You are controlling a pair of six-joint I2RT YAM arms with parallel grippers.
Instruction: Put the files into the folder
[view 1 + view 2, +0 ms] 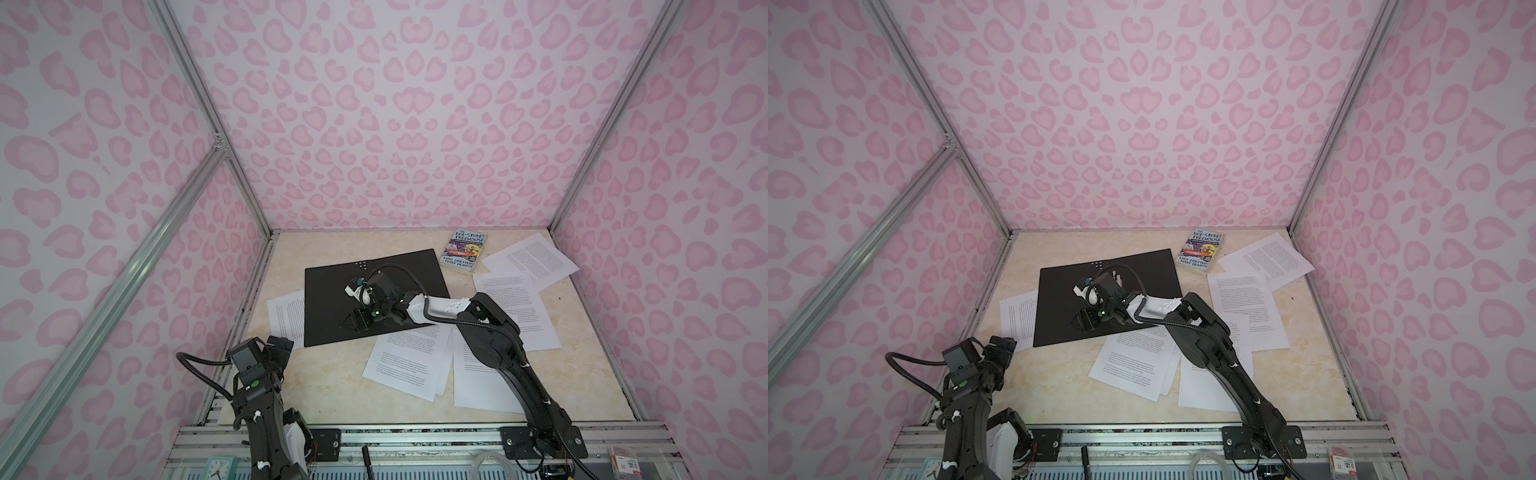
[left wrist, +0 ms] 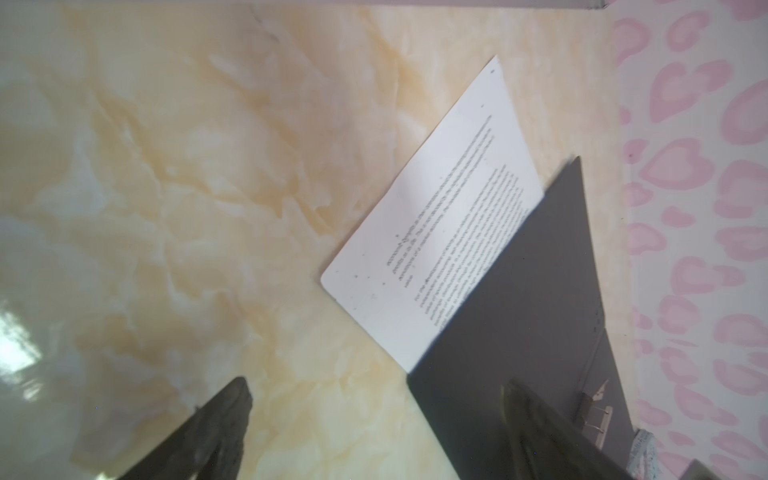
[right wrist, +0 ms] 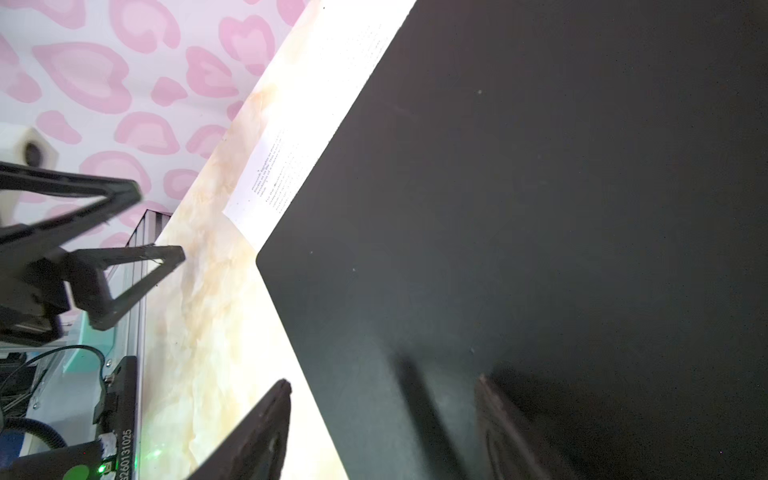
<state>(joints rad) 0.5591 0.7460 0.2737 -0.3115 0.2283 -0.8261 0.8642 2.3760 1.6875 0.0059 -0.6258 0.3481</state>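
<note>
The folder lies open and flat on the marble table, black inside up, left of centre in both top views. My right gripper hangs open at its near edge, one finger over the folder, the other over bare table. My left gripper is open and empty above the folder's near left corner. The files are scattered: one sheet partly under the folder's left edge, a small stack in front, other sheets to the right.
A paperback book lies at the back beside the folder's far right corner. One sheet lies partly under the right arm. Pink patterned walls with aluminium posts close in three sides. A spine clip shows in the left wrist view.
</note>
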